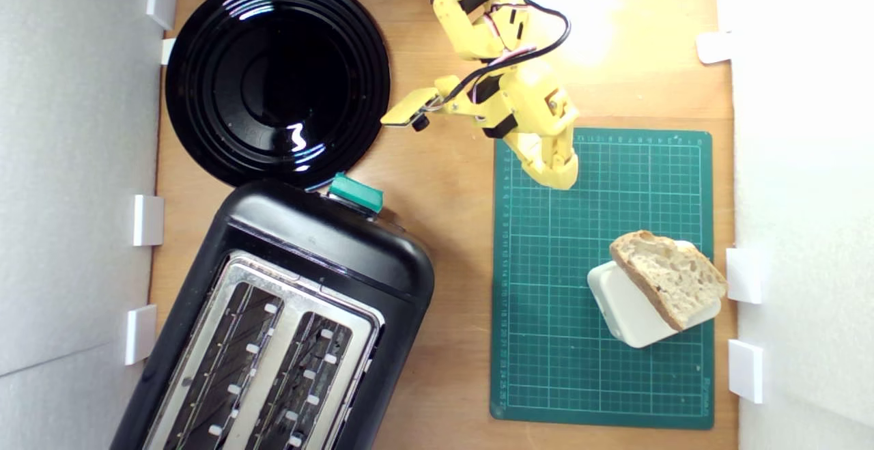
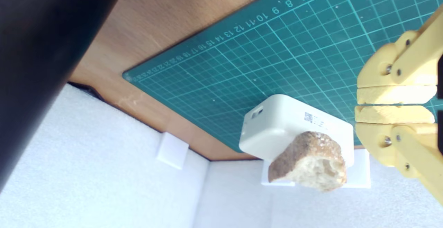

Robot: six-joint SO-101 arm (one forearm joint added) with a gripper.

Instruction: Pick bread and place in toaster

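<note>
Bread is judged light, fairly stiff at the crust and crumbly in the crumb, so it is best taken across its flat faces. In the exterior view, going left to right, the toaster is seen first, then the end effector, pressed together and empty, then the bread, propped on a white box, well apart from it.

Yellow printed arm; black cables
</note>
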